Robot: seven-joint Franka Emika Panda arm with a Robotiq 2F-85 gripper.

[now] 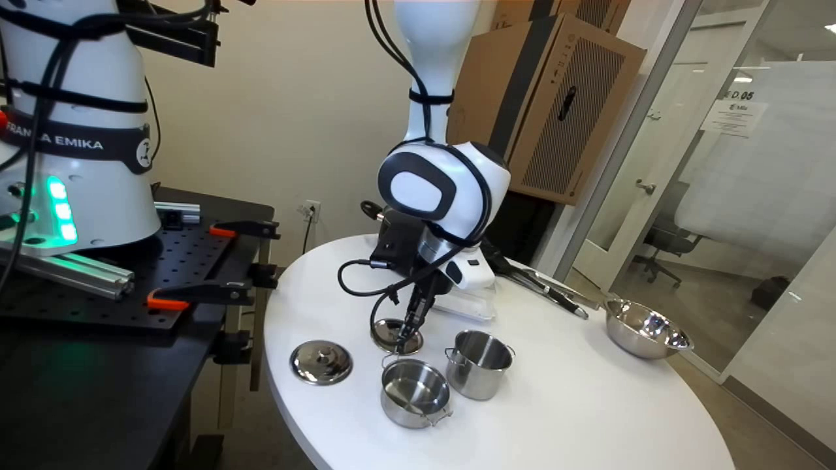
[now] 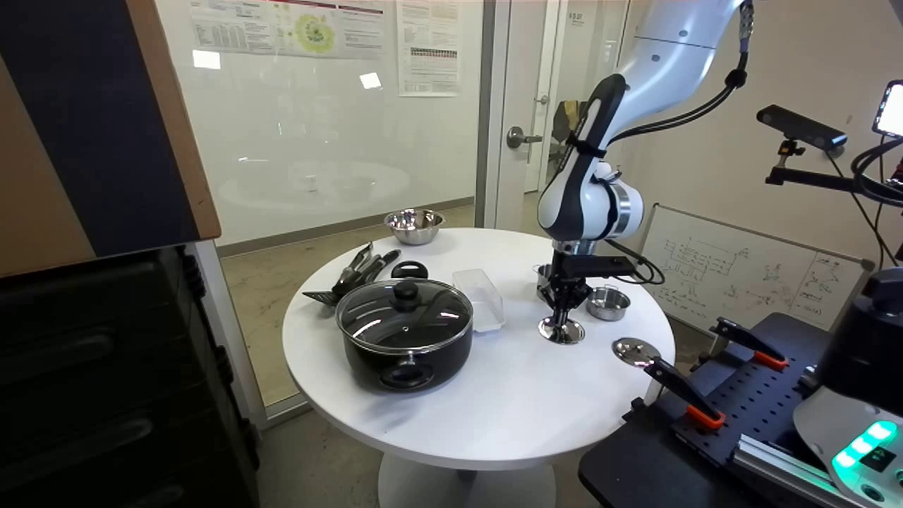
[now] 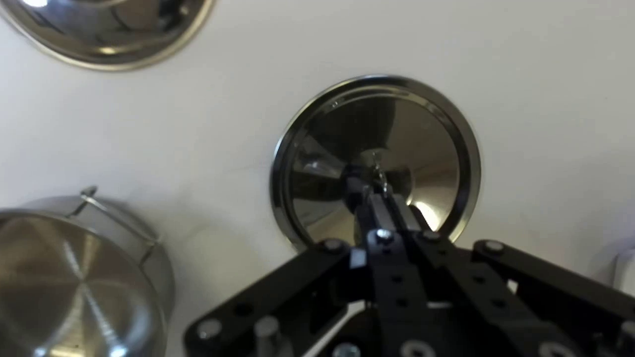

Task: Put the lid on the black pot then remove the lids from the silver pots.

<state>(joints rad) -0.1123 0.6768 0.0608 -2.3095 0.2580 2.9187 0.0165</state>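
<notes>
The clear glass lid (image 2: 374,317) with a black knob sits on the black pot (image 2: 363,363) in an exterior view. The two silver pots stand uncovered: a shorter one (image 1: 415,398) and a taller one (image 1: 480,369). One small steel lid (image 1: 321,362) lies flat on the table, its edge also in the wrist view (image 3: 119,47). My gripper (image 3: 381,191) points down at the centre of the other small steel lid (image 3: 382,114), which lies flat on the table. Its fingers are nearly together around the lid's small handle, partly hidden by the fingertips. It also shows in an exterior view (image 2: 559,321).
A clear plastic tray (image 2: 480,300) stands beside the black pot. Black utensils (image 2: 360,271) lie behind the pot. A steel bowl (image 1: 643,329) sits at the edge of the round white table (image 1: 555,418). Orange-tipped clamps (image 1: 196,297) hold the robot's base plate.
</notes>
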